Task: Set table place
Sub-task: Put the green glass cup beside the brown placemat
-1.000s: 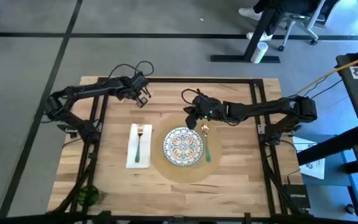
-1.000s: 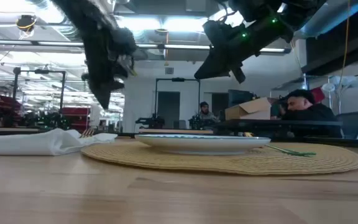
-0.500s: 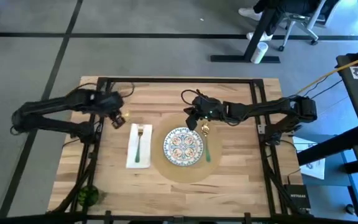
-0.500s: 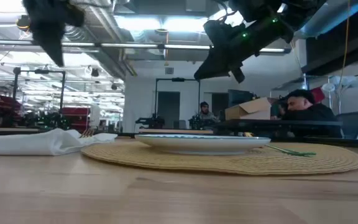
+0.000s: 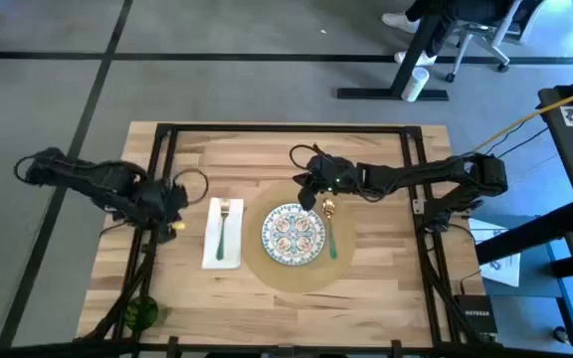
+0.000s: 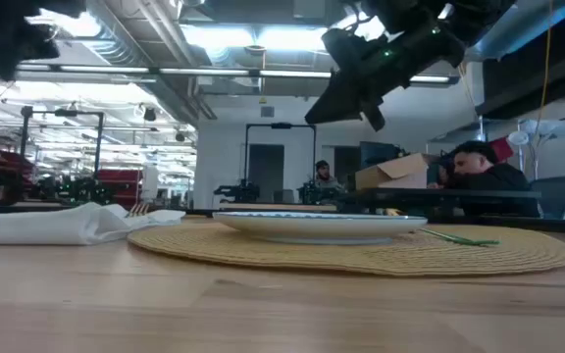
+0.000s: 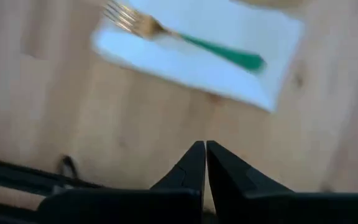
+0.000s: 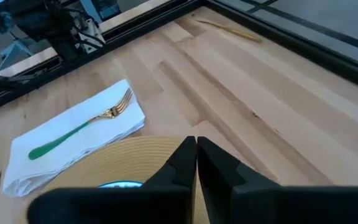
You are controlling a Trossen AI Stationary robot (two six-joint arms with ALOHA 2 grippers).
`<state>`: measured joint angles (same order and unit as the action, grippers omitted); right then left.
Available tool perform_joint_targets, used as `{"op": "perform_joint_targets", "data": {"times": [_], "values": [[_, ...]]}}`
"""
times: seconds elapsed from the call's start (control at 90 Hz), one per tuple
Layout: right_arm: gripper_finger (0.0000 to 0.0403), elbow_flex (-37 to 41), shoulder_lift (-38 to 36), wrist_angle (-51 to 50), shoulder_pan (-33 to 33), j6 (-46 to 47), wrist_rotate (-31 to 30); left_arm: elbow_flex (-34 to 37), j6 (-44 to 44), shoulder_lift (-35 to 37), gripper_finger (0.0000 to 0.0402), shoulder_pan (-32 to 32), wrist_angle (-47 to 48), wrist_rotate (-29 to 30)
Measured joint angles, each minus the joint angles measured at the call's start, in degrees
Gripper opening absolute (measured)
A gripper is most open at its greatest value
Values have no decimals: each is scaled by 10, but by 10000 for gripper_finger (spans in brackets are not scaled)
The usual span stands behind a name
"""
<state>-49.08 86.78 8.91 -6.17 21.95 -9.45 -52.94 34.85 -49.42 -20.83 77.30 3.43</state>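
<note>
The round tan placemat (image 5: 267,261) lies on the wooden table (image 5: 386,268), and a patterned plate (image 5: 293,234) sits in its middle. A green-handled spoon (image 5: 331,237) lies on the mat to the plate's right. Left of the mat a white napkin (image 5: 222,239) carries a gold fork with a green handle (image 5: 224,227). My right gripper (image 5: 308,195) hangs shut above the mat's far edge, holding nothing; in its wrist view its shut tips (image 8: 196,144) stand over the mat (image 8: 135,160). My left gripper (image 5: 174,211) is shut and empty at the table's left edge, beside the napkin (image 7: 216,56).
A small green object (image 5: 139,313) sits at the near left corner. A black frame (image 5: 286,128) borders the table. Bare wood lies along the far edge and right of the mat. People sit in the room behind the table (image 6: 479,167).
My left gripper has swung from the far middle-left of the table toward the left edge and the near side, ending beside the napkin. My right gripper has kept still. Nothing on the table has moved.
</note>
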Motion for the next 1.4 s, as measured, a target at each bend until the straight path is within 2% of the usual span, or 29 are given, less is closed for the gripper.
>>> {"op": "perform_joint_targets", "data": {"times": [0.178,0.456,0.744,0.9,1.089,1.4], "values": [[1,0,0,0,13,-13,-10,22,42,-35,0,-108,-23,-16],[1,0,0,-1,13,-16,-16,28,72,-98,0,-258,-123,-30],[1,0,0,-15,13,-17,-16,27,189,-137,0,-378,-155,-34],[1,0,0,-15,13,-17,-17,25,198,-173,0,-412,-152,-47],[1,0,0,-15,13,-17,-17,-8,175,-217,0,-425,-150,-81],[1,0,0,-17,13,-17,-17,-42,187,-220,0,-409,-117,-69]]}}
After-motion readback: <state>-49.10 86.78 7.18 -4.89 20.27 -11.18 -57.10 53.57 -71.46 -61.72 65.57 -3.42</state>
